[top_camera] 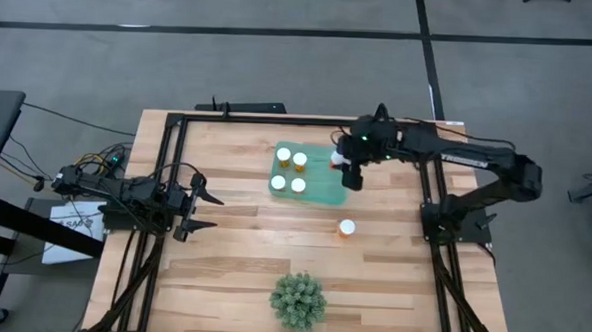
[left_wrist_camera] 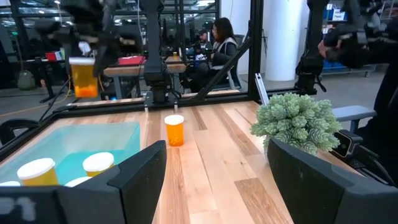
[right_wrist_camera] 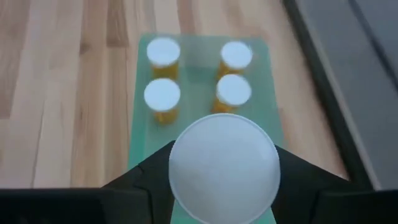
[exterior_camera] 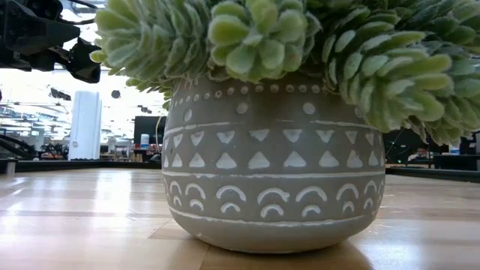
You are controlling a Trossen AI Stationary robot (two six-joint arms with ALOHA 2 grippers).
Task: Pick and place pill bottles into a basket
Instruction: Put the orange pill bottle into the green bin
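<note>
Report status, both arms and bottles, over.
Right end effector shut on a pill bottle above the basket. Four bottles inside, one bottle on the table. Left end effector open, idle. Nothing obstructing.

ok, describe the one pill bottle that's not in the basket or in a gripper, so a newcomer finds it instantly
Start at the teal-green basket in the far middle of the wooden table. From its right corner come toward the potted plant. The lone pill bottle stands upright on bare wood between them, orange with a white cap. Four others sit in the basket; a fifth is in the right gripper.
</note>
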